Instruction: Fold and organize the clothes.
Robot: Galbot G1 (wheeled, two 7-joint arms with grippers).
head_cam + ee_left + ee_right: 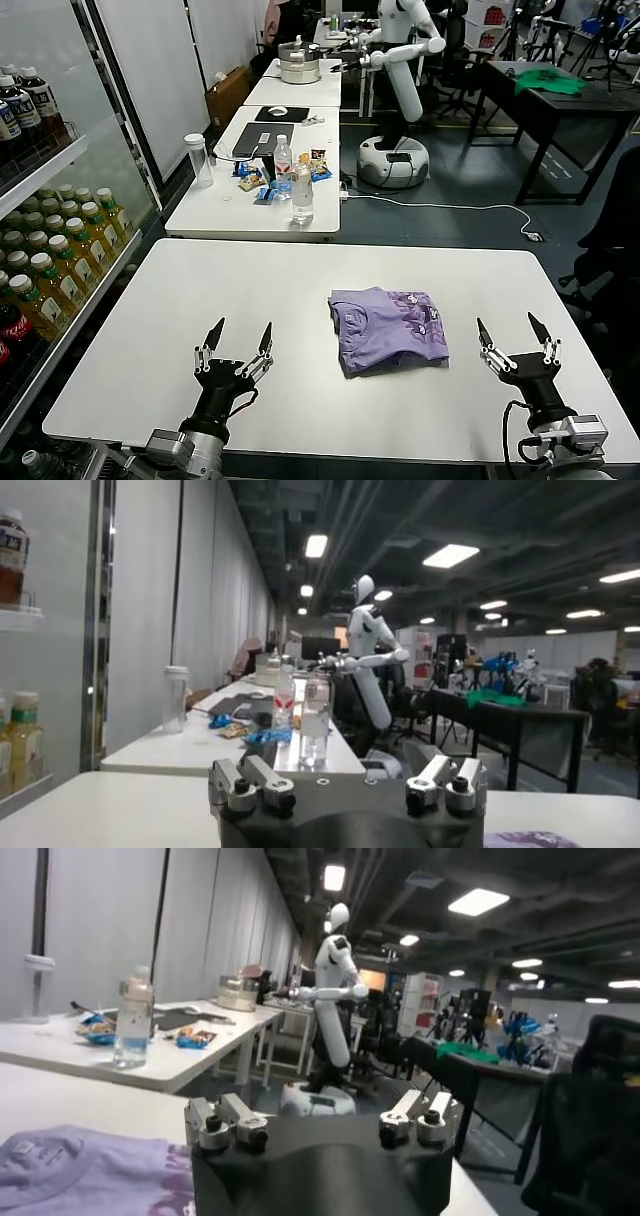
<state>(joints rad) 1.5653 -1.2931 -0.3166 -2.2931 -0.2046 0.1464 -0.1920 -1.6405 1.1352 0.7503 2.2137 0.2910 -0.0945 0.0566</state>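
The lavender-purple T-shirt [388,328] lies folded into a compact bundle on the white table [200,300], right of centre, its dark printed pattern facing up. It also shows in the right wrist view [80,1166], and a sliver of it shows in the left wrist view [530,839]. My left gripper [238,338] is open and empty near the front edge, left of the shirt. My right gripper [516,333] is open and empty near the front edge, right of the shirt. Neither touches the shirt.
A second white table [250,200] behind holds water bottles [301,193], a clear cup [199,158], snacks and a laptop. A drinks shelf [40,250] stands at the left. A white humanoid robot [400,90] and a dark table with a green cloth [548,82] stand farther back.
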